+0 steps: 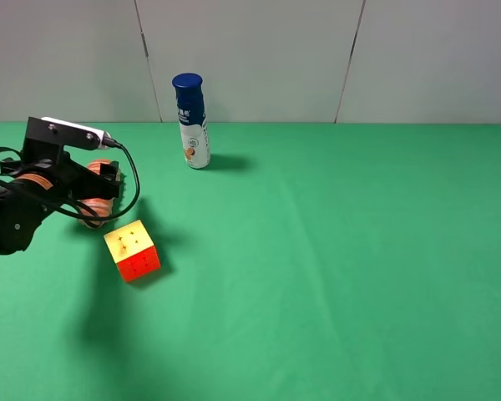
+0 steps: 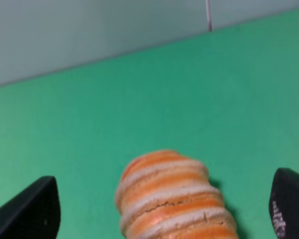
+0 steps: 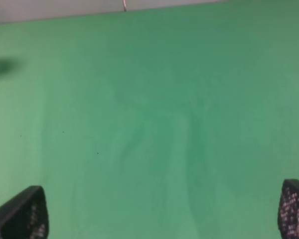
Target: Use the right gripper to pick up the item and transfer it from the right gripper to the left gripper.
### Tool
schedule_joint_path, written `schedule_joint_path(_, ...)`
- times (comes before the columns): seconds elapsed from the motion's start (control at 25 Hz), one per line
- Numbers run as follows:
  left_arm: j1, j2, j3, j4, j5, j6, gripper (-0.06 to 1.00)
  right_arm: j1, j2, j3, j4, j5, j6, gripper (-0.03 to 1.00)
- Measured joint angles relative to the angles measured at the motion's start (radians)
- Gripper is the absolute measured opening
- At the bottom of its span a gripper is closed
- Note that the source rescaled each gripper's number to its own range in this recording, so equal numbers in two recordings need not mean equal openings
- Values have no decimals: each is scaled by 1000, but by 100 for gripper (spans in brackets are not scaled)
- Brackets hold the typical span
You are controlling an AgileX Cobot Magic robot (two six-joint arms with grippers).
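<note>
Your left gripper (image 2: pixel 164 209) stood wide, the ribbed roll (image 2: pixel 175 198) lying loose between its fingers on the green table (image 1: pixel 334 251), apparently let go. Your right gripper (image 3: pixel 164 211) also gaped, holding nothing.

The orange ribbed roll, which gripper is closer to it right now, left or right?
Left. The left gripper has its open fingers on either side of the orange ribbed roll. The right gripper is open over bare green cloth, with no roll in its view.
</note>
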State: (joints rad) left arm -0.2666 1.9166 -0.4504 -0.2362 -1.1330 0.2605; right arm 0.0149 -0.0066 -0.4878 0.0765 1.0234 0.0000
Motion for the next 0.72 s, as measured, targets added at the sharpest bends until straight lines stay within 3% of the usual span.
schedule_joint_path(0.32, 0, -231, 36, 0, 248, 0, 99, 0, 0, 0, 0, 0, 0, 100)
schedule_joint_path(0.52, 0, -387, 37, -6, 540, 0, 100, 0, 0, 0, 0, -1, 0, 100)
schedule_joint_path(0.72, 0, -557, 35, -119, 795, 16, 100, 0, 0, 0, 0, -1, 0, 100)
